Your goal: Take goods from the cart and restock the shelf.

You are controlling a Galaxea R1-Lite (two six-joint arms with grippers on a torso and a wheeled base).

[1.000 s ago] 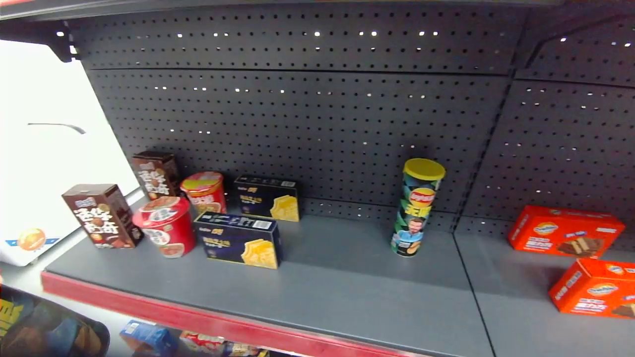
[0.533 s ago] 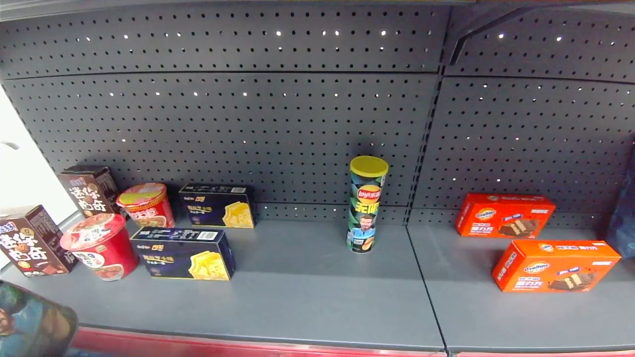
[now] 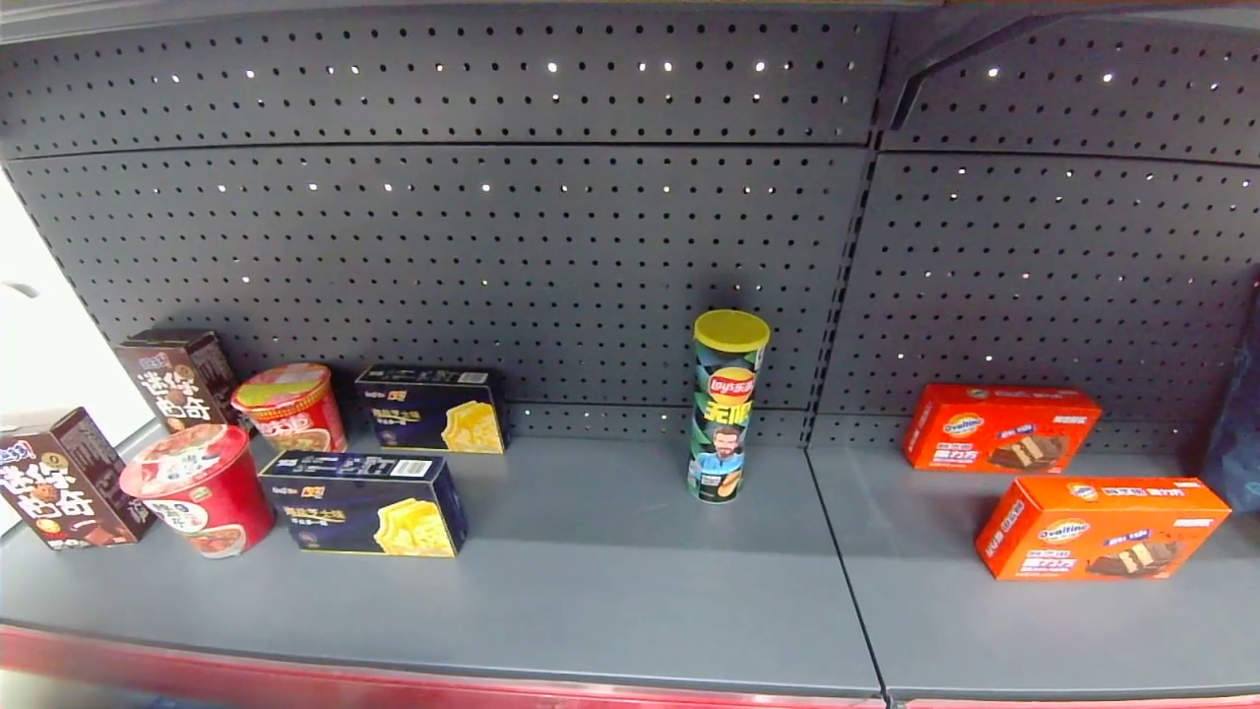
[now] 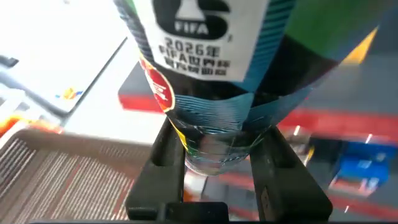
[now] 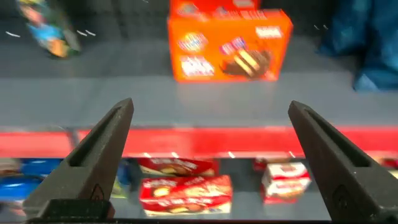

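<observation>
My left gripper [image 4: 221, 148] is shut on the lower end of a chip can [image 4: 217, 68] with a blue and green wrapper. It is held off the shelf's red front edge [image 4: 354, 119]. A matching chip can [image 3: 726, 404] with a yellow lid stands upright at the back middle of the grey shelf [image 3: 610, 581]. My right gripper [image 5: 210, 115] is open with nothing between its fingers. It hangs in front of the shelf edge [image 5: 199, 142], facing an orange box [image 5: 227, 43].
On the left of the shelf stand two brown boxes [image 3: 59, 478], two red cups [image 3: 197, 487] and two dark blue boxes [image 3: 364, 502]. Two orange boxes [image 3: 1098, 527] lie at right. A wire cart [image 4: 56, 180] sits below the left gripper. More goods [image 5: 186, 190] fill the lower shelf.
The head camera swung right a second ago and has since held still. The held chip can, seen at the lower left corner half a second ago, has dropped out of the head view.
</observation>
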